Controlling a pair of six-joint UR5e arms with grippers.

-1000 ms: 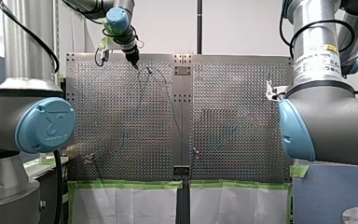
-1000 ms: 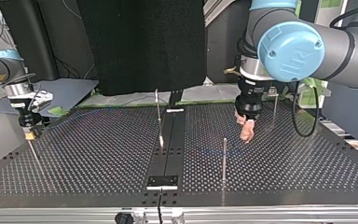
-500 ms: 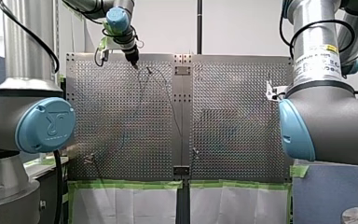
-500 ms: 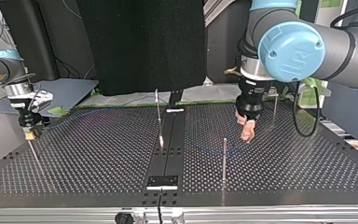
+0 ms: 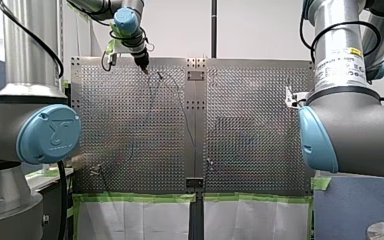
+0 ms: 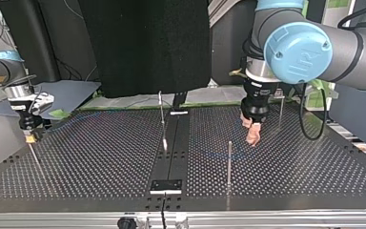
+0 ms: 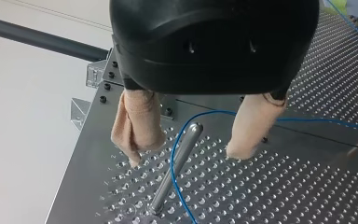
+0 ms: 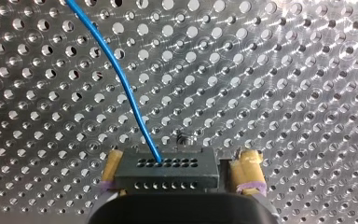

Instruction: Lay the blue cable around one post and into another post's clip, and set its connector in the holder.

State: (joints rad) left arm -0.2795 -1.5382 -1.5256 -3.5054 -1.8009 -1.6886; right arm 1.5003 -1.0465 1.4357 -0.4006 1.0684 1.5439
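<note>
The right gripper (image 8: 179, 170) pinches the black connector (image 8: 168, 169), blue cable (image 8: 125, 88) trailing off to the post (image 7: 173, 171) between the wide-open, empty fingers of the left gripper (image 7: 184, 156), so best keep it taut and low round that post.

Count, top view: 3 clear posts – centre post (image 6: 161, 119), lower-centre post (image 6: 229, 160), right-rear post (image 6: 280, 112); thin left post (image 6: 33, 155) unsure. 1 blue cable (image 8: 123, 84). 1 connector (image 8: 168, 169). 2 grippers: left gripper (image 6: 253, 136), right gripper (image 6: 28, 137).

My front view shows the perforated worktop (image 5: 130, 120), with green tape (image 5: 135, 198) edging 2 white sheets (image 5: 130, 220) below; top view, a black cloth (image 6: 145, 47) behind.
</note>
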